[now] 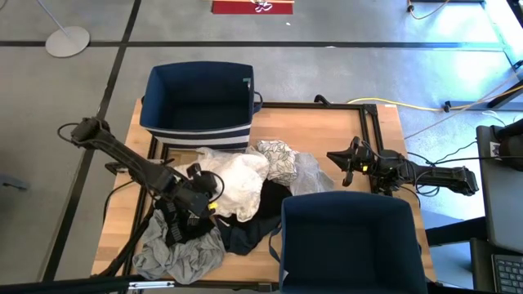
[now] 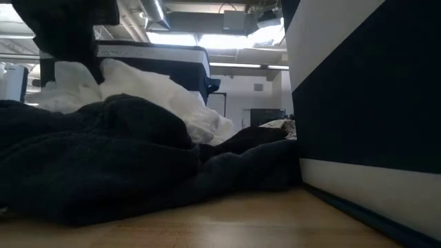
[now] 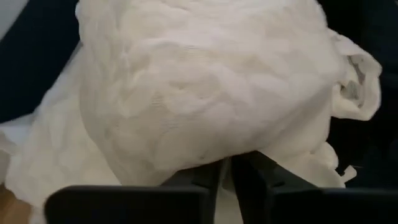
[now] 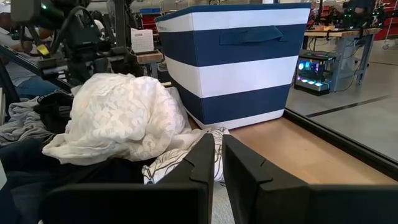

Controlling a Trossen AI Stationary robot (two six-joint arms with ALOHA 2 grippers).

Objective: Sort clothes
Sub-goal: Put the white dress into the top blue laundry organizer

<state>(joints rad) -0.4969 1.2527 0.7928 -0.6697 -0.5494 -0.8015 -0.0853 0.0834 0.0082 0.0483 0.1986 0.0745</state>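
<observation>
A pile of clothes lies mid-table between 2 navy bins. The left gripper (image 1: 214,196) sits at the edge of the white lace garment (image 1: 237,181), fingers (image 3: 205,177) nearly together, fabric draped over their tips; whether they pinch it is unclear. The right gripper (image 1: 346,166), closed and empty, waits beside the patterned garment (image 1: 278,159).

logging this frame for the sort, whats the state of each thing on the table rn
far bin: upright, empty
near bin: upright, nothing seen inside
white garment: bunched on top of the pile
patterned garment: crumpled beside the white one
black garment: spread under the white one
grey garment: loose at the table's near edge
left gripper: at the white garment, fingers nearly closed
right gripper: shut, holding nothing, clear of the pile
</observation>
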